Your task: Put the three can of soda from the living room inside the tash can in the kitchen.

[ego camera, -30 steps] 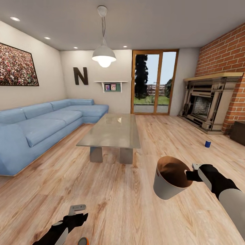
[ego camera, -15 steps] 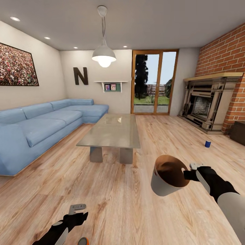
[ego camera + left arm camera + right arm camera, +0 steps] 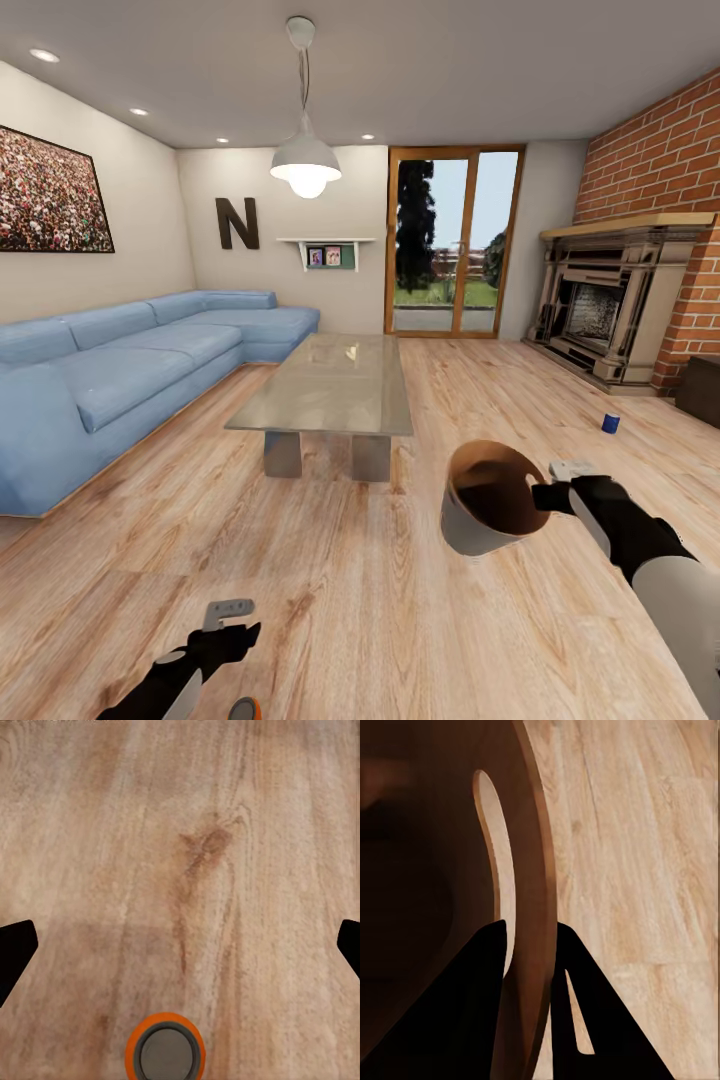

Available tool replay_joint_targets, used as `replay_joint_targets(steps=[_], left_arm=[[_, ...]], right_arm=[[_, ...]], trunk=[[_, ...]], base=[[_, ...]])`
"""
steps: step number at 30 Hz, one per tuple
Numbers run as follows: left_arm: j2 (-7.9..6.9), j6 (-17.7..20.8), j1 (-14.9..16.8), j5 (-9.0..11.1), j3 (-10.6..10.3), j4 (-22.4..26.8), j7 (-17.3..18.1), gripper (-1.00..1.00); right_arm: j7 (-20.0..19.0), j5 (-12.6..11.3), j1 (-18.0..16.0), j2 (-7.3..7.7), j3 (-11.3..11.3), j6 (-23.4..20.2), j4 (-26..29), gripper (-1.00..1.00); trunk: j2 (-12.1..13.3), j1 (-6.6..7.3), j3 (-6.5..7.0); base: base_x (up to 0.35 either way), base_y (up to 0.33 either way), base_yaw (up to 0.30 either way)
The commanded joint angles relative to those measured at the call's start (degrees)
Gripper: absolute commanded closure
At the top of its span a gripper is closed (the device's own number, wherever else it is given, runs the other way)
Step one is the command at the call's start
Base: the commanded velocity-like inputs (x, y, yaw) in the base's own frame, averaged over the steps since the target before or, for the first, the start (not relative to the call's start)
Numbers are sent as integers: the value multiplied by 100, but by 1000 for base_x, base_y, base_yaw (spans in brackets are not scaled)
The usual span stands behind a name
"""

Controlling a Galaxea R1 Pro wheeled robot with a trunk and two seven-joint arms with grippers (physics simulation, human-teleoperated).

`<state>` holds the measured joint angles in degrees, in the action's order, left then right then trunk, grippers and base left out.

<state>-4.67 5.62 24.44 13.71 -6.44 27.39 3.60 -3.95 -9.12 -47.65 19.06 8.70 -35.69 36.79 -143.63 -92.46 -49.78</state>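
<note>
Right hand (image 3: 545,497) pinching the rim of the trash can (image 3: 485,500), held tilted above the wooden floor (image 3: 380,590) at the near right of the room, brown inside turned toward the camera, white outside below. In the right wrist view, two dark fingers (image 3: 472,1005) pressed onto either side of the can's thin wall (image 3: 529,907), just beside a narrow slot cut in that wall.

Left hand (image 3: 228,625) low at the near left, hanging over bare floor and holding nothing; in the left wrist view fingertips (image 3: 15,949) spread wide, one at each edge of the picture, nothing between them but planks.

Orange soda can (image 3: 165,1050) standing upright on the floor right beneath the left hand, pale grey top facing up, untouched; also glimpsed at the very near edge of the head view. Blue soda can (image 3: 610,423) upright on the floor at the far right, near the fireplace (image 3: 610,310), well apart from both hands.

Glass-topped coffee table (image 3: 330,385) in mid-room, blue sofa (image 3: 130,370) along the left wall.
</note>
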Motion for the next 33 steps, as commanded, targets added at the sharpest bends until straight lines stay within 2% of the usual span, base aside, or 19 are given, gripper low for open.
replay_joint_targets(steps=[1, 7, 8, 33], left_arm=[[7, -13, 0, 0, -2, -2, 0, -100], [17, -31, 0, 0, -6, -7, 0, -100], [17, -32, 0, 0, -6, -8, 0, -100], [19, -35, 0, -1, -7, -14, 0, -100]], right_arm=[[10, -30, -33, -33, 2, 33, 33, 100], [71, -59, -210, -105, 17, 228, 194, 100], [71, -801, -504, -106, 17, 385, 808, 100], [44, -811, -517, -108, 16, 458, 835, 100]], trunk=[[-1, 1, 1], [-1, 1, 1], [-1, 1, 1], [-1, 1, 1]], base=[[0, 0, 0], [0, 0, 0], [0, 0, 0], [0, 0, 0]])
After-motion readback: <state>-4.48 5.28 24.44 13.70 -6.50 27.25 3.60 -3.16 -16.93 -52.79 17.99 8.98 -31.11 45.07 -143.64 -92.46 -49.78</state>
